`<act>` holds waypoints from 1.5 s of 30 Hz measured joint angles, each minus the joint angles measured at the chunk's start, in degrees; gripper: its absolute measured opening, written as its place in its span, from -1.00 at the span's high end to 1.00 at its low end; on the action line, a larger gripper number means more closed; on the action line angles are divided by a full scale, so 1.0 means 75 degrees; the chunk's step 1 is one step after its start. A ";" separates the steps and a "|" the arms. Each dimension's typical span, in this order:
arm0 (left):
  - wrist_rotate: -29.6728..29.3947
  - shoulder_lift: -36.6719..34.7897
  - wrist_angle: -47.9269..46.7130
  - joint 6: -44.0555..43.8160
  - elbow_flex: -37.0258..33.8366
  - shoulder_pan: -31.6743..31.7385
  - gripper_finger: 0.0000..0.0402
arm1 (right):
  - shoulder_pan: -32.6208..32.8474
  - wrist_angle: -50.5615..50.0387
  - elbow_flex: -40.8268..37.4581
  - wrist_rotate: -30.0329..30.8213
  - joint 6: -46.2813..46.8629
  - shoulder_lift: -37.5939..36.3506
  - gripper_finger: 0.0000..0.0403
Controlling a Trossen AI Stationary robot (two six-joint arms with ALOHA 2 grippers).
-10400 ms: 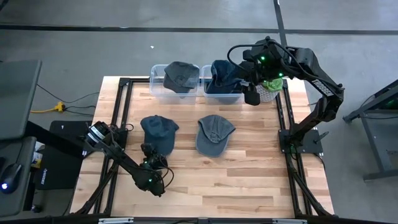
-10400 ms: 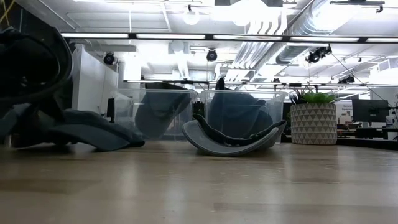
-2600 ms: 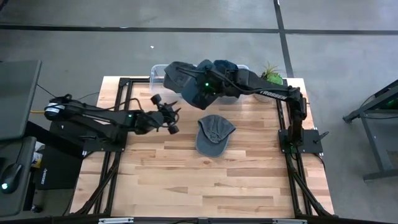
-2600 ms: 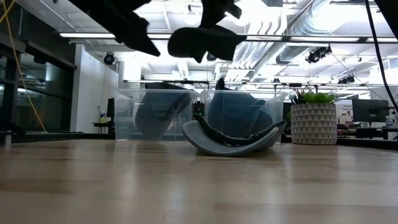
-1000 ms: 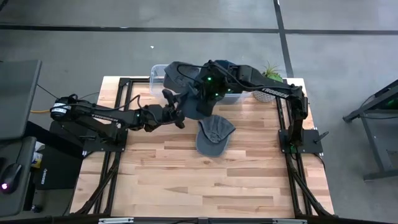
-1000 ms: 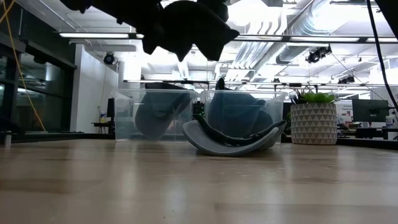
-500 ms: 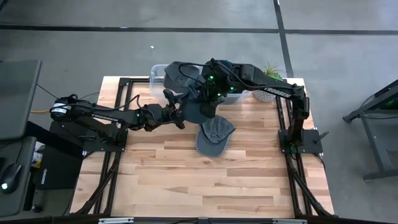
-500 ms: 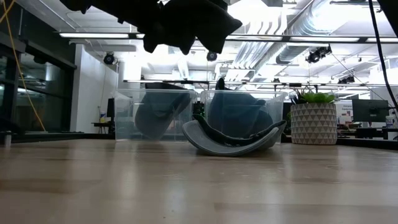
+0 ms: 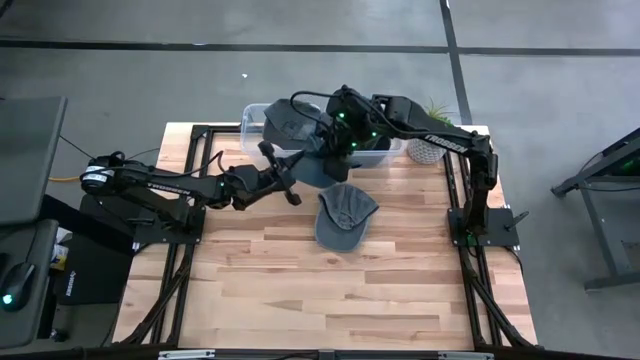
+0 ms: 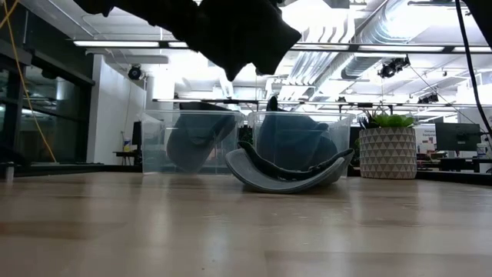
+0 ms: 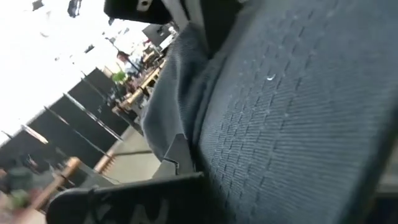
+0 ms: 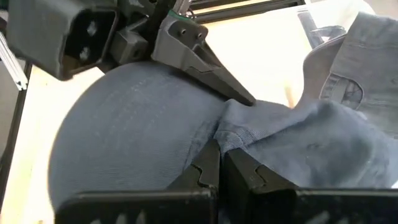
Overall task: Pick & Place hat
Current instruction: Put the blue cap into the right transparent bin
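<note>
A dark blue cap (image 9: 312, 172) hangs high above the table's far middle, between my two grippers; it also shows at the top of the low view (image 10: 238, 31). My right gripper (image 12: 219, 155) reaches in from the far right and is shut on it (image 9: 333, 150). My left gripper (image 9: 290, 172) comes level from the left, nearly shut, with the cap (image 11: 286, 112) filling its view. A grey cap (image 9: 345, 215) lies upside down on the table below, resting on its crown (image 10: 288, 173). My right gripper pinches a bunched fold of the blue cap's cloth (image 12: 231, 127) between its two fingers, where the smooth rounded part meets the wrinkled part. The cap is lifted clear of the table. My left gripper lays one finger (image 12: 208, 65) on the cap's outer surface, its tip beside that fold (image 12: 247, 101). The other finger is hidden behind the cap, so I cannot tell whether it touches.
Two clear bins stand at the far edge, the left one (image 9: 250, 130) holding a grey hat, the right one (image 9: 388, 150) a blue hat, partly under my right arm. A potted plant (image 9: 432, 148) stands at the far right. Bare wood lies toward the near edge.
My right gripper has moved down and in toward the middle and turned with the blue cap, which stays lifted clear between the grippers. My left gripper has risen and moved across to the cap.
</note>
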 joint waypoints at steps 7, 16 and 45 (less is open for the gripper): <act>-0.0141 0.0000 0.0090 -0.1081 0.0002 -0.0006 1.00 | -0.0031 0.0044 0.0000 -0.0076 -0.0381 0.0000 1.00; -0.0363 0.0000 0.0065 -0.1445 0.0002 -0.0003 1.00 | -0.0025 0.0092 0.0000 0.0096 -0.0905 0.0009 0.68; -0.0324 0.0003 -0.0066 -0.1847 0.0014 0.0003 1.00 | 0.0294 -0.0270 0.0009 0.1117 -0.2114 -0.1507 -0.05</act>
